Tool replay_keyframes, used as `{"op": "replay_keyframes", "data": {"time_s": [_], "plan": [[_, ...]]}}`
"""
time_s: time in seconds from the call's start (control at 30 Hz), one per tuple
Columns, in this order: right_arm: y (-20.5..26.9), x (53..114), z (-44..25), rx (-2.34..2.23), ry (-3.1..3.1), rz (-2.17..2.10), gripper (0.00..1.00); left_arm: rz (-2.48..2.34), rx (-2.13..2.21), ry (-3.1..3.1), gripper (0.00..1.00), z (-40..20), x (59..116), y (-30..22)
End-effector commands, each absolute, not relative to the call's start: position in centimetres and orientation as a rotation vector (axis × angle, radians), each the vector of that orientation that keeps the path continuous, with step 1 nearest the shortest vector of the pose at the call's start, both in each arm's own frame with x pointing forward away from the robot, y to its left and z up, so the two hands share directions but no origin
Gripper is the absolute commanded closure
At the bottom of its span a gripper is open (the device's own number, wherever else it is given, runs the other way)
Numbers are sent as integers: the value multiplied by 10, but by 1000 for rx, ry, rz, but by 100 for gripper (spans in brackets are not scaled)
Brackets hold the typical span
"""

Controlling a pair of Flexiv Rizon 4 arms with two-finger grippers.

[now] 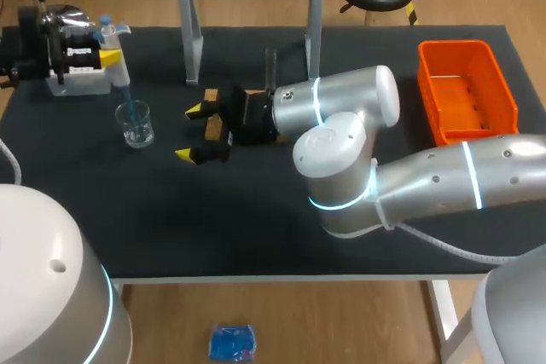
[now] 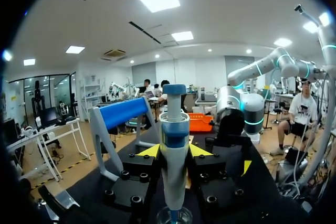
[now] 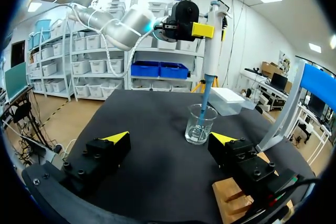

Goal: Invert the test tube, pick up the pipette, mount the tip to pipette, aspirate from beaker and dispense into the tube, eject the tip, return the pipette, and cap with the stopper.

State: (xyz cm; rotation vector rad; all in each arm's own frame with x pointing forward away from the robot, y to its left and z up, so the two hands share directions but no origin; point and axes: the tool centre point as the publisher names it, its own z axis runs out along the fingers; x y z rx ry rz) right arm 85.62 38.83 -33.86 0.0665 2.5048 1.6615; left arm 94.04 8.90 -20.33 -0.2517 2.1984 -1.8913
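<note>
At the far left, my left gripper (image 1: 107, 55) is clenched on the pipette (image 1: 120, 83), which stands upright between both yellow tips. Its blue tip (image 3: 203, 98) reaches down inside the glass beaker (image 1: 135, 123), directly below. Further right, my right gripper (image 1: 191, 132) lies low over the table with its fingers spread wide and nothing between them. The beaker stands just ahead of it. The wooden block (image 1: 213, 124) sits beneath it, and the test tube (image 1: 270, 66) stands upright behind my right wrist. The orange bin (image 1: 490, 83) is at the far right.

Upright pipette (image 3: 212, 45) in clear beaker (image 3: 199, 128)
</note>
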Motion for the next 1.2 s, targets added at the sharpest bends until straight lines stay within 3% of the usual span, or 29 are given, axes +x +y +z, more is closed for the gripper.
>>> {"op": "replay_keyframes", "data": {"time_s": [0.03,1.03,1.2], "plan": [[388,856,-339,66,2504,1662,0,-1895,-253,2197,100,-207,942,91],[388,856,-339,66,2504,1662,0,-1905,-266,2194,100,-207,942,91],[376,859,-293,133,2482,1740,0,-1905,-266,2194,100,-207,942,91]]}}
